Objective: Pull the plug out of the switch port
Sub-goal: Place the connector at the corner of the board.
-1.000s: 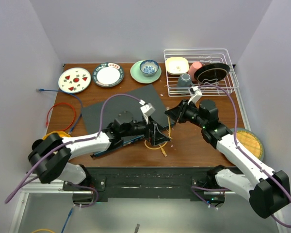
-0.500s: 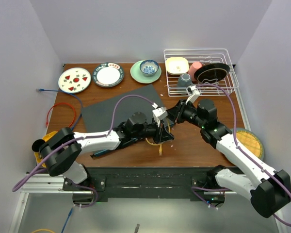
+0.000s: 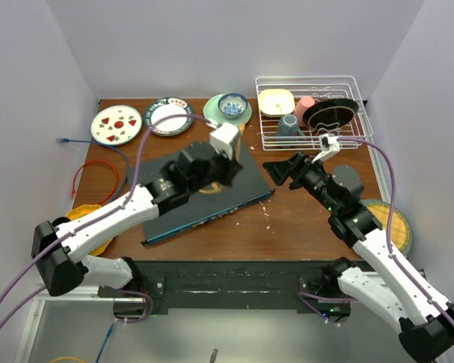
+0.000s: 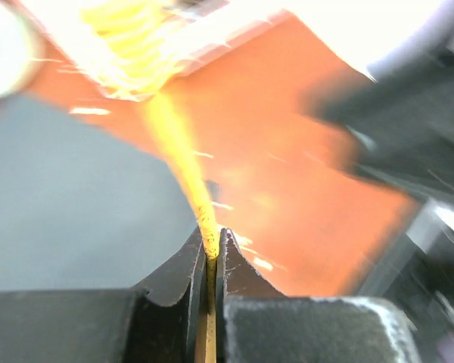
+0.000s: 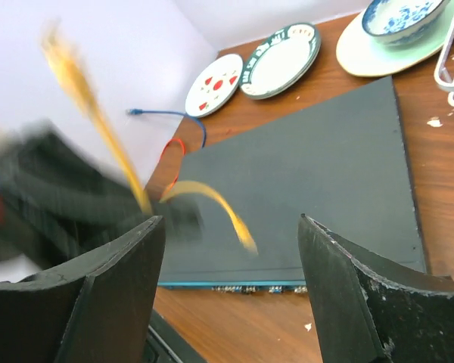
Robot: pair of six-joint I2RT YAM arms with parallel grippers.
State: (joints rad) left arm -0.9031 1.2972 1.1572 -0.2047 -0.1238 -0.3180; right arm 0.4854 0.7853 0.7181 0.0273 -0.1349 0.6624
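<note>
My left jaws pinch the yellow cable [image 4: 183, 162] above the switch [image 3: 204, 210] in the middle of the table [image 3: 303, 231], while my right jaws gape empty toward the right edge.

The broad flat matte-black rectangular switch [image 3: 234, 193] lies slantwise on the counter [image 3: 303, 221]. Behind it, left to right along the far edge: a white red-patterned plate [image 3: 116, 124], a green-rimmed plate [image 3: 169, 116], a pale green plate [image 3: 215, 116] under a blue-patterned bowl [image 3: 232, 105], a white wire rack [image 3: 271, 134]. The left pincer [image 4: 209, 243], holding a thin yellow cable [image 4: 188, 172], hangs over the switch.
</note>
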